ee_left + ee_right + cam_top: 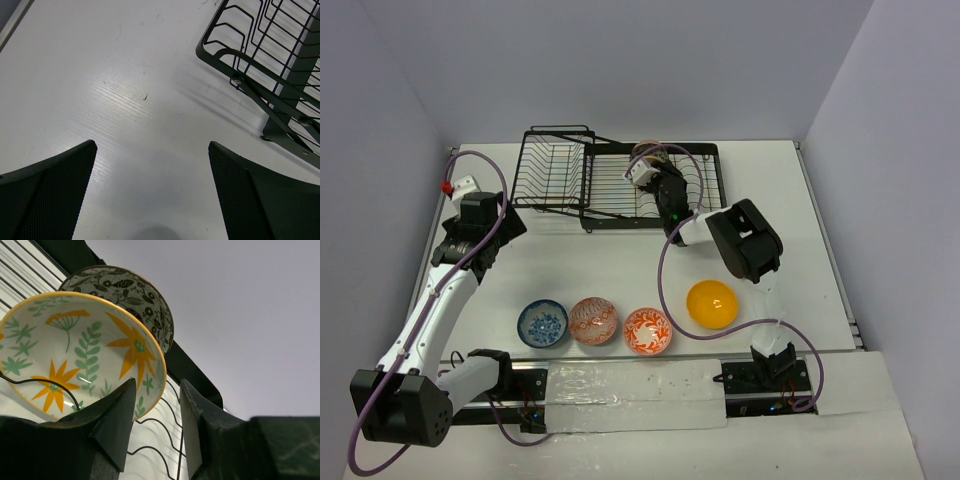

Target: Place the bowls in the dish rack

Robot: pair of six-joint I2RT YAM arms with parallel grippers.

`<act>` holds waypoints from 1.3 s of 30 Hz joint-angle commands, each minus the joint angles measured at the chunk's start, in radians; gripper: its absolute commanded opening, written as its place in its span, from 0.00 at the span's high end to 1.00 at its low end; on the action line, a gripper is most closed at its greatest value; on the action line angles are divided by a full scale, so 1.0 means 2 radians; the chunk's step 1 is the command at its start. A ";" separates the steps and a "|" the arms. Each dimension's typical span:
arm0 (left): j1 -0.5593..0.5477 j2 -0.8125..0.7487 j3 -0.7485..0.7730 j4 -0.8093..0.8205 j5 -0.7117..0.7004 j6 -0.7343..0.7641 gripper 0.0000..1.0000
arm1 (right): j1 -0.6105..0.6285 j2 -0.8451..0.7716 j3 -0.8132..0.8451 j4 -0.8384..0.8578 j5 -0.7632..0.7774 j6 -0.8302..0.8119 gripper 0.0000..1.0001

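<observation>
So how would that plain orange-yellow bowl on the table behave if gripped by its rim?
The orange-yellow bowl looks rigid; its glossy sheen suggests a slippery rim. Sitting upright on the table, it would probably slide, not roll, if pushed.

Bright, even overhead light, soft shadows beside the dish rack point(234, 80), mild sheen on the table point(125, 95)

Robot lab: bare walls point(670, 60), white table point(570, 270)
</observation>
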State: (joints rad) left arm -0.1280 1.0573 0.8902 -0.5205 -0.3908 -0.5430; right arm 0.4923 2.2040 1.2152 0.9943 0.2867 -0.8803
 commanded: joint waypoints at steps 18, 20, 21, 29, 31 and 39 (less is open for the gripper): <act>0.010 -0.016 0.002 0.016 0.011 0.002 0.01 | 0.008 -0.101 -0.009 -0.113 0.015 0.103 0.25; 0.010 -0.018 0.001 0.017 0.010 0.002 0.01 | 0.010 -0.124 -0.016 -0.144 0.005 0.132 0.15; 0.010 -0.018 0.001 0.017 0.010 0.003 0.01 | 0.010 -0.132 -0.019 -0.154 -0.001 0.142 0.12; 0.010 -0.022 -0.002 0.019 0.006 0.003 0.01 | 0.016 -0.220 -0.046 -0.247 -0.008 0.241 0.00; 0.011 -0.021 -0.002 0.019 0.005 0.003 0.01 | 0.031 -0.248 -0.048 -0.272 0.000 0.255 0.00; 0.010 -0.009 -0.003 0.016 0.001 0.000 0.01 | 0.095 -0.375 -0.006 -0.497 -0.008 0.441 0.00</act>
State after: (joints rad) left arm -0.1116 1.0370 0.8902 -0.5156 -0.3809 -0.5404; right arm 0.6533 1.5696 1.1305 0.2016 0.3134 -0.2398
